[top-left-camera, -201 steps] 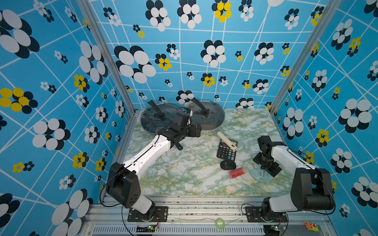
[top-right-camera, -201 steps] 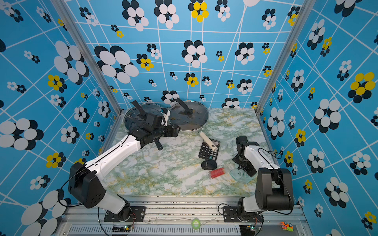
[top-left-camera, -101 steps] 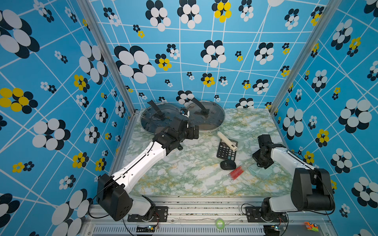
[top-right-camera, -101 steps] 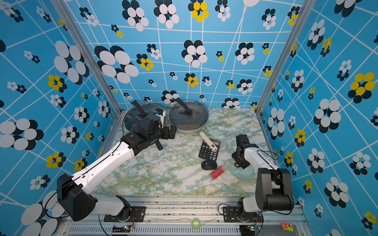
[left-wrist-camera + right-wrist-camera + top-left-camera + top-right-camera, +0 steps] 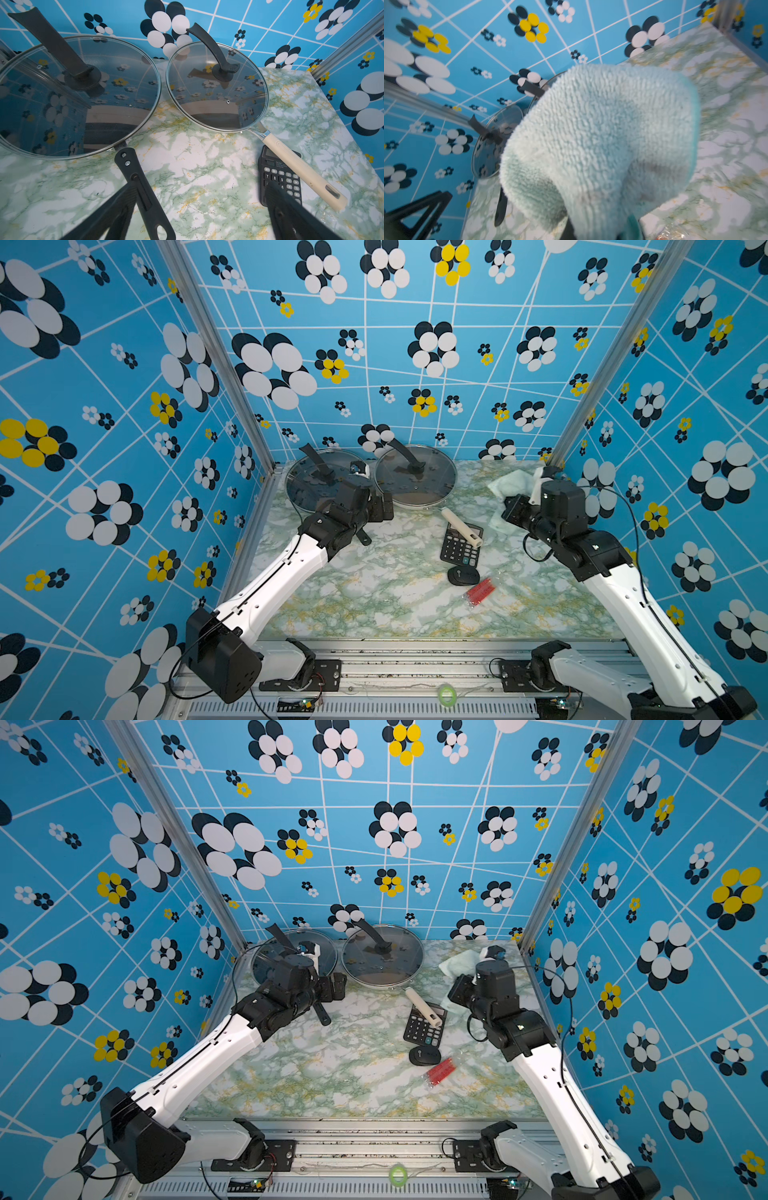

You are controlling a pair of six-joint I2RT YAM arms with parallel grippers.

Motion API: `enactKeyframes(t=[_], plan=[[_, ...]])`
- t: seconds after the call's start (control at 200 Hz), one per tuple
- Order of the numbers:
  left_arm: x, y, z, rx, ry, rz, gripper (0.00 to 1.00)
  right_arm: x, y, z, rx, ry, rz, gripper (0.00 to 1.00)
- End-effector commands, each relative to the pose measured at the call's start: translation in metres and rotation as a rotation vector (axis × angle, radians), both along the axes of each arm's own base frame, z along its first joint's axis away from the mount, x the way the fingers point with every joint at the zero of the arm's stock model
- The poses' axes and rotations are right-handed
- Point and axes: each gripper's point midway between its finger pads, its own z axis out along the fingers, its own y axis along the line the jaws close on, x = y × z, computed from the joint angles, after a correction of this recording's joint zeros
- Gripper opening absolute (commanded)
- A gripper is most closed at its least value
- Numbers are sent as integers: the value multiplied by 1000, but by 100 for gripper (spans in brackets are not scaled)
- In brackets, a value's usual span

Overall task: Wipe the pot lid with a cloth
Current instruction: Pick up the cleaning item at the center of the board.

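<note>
The left gripper (image 5: 197,220) is held spread wide, with a black plastic pan handle (image 5: 141,187) seen between its fingers (image 5: 112,212). The soft pale mint-green cloth (image 5: 602,135) is clamped in the closed right gripper (image 5: 508,506) and draped ahead of its fingers. Beyond the left fingers, a larger round glass lid (image 5: 79,95) and a smaller round glass lid (image 5: 216,87) are set side by side.
</note>
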Motion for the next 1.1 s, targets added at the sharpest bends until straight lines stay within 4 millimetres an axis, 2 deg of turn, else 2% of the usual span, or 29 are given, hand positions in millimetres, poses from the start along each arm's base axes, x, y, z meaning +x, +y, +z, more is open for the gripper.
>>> enactKeyframes(t=[0.0, 0.07, 0.185, 0.305, 0.46, 0.675, 0.805, 0.89, 1.094], plan=[[-7, 36, 5, -24, 5, 124, 99, 9, 48, -29, -40, 33, 135, 0], [-7, 62, 6, -35, 13, 225, 99, 12, 74, -33, -1, 28, 208, 0], [-6, 108, 0, -31, 65, 448, 99, 19, 101, -39, 41, 45, 288, 0], [9, 126, -2, 69, 68, 546, 99, 27, 117, -42, 29, 49, 331, 0], [47, 148, -15, 129, 95, 703, 99, 45, 123, -36, -11, 23, 332, 0], [119, 162, -38, 209, 101, 834, 99, 74, 137, -22, -33, -16, 329, 0], [161, 163, -57, 284, 83, 873, 99, 90, 138, -13, -34, -37, 295, 0], [177, 168, -64, 333, 60, 921, 99, 96, 135, -11, -44, -38, 269, 0], [197, 178, -87, 359, 36, 996, 100, 107, 124, -9, -23, -8, 263, 0]])
